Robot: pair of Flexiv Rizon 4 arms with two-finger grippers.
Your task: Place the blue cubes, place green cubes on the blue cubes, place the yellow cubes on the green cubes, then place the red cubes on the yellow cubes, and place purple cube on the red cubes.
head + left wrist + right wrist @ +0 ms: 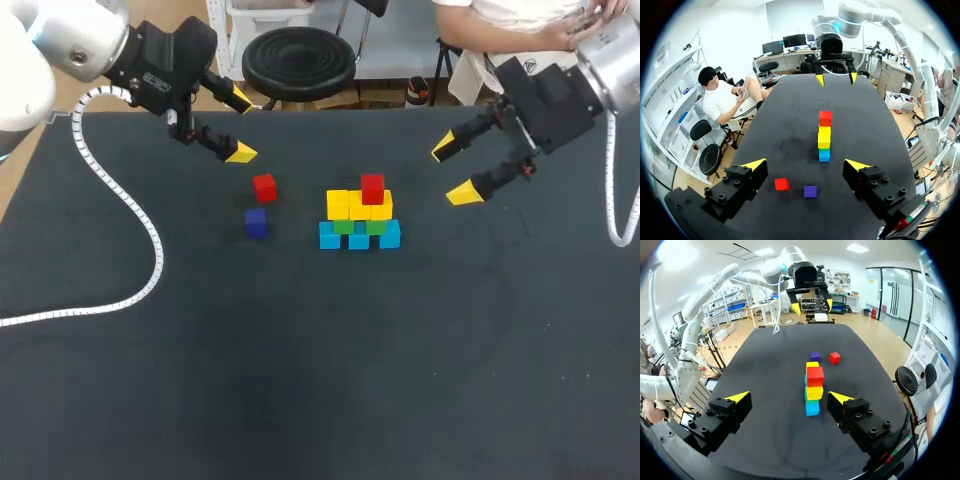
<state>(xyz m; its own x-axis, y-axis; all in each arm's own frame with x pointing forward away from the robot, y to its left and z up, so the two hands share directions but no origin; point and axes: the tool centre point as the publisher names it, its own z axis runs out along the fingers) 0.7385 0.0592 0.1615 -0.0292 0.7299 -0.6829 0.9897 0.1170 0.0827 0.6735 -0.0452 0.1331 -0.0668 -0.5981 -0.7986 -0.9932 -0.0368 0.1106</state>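
A cube stack [359, 218] stands mid-table: three blue cubes [359, 238] at the base, green cubes [359, 226] on them, yellow cubes [359, 205] above, and one red cube [372, 187] on top. The stack shows ahead of each gripper in the wrist views [824, 135] [813, 387]. A loose red cube [264, 186] [781, 184] and a purple cube [256, 222] [810, 191] lie left of the stack, both seen beyond it in the right wrist view [834, 357] [814, 356]. My left gripper [240, 125] hangs open above the table's back left. My right gripper [453, 170] is open at the back right, holding nothing.
A white ribbed cable [130, 215] from my left arm loops over the table's left side. The black table [320, 380] stretches wide in front of the stack.
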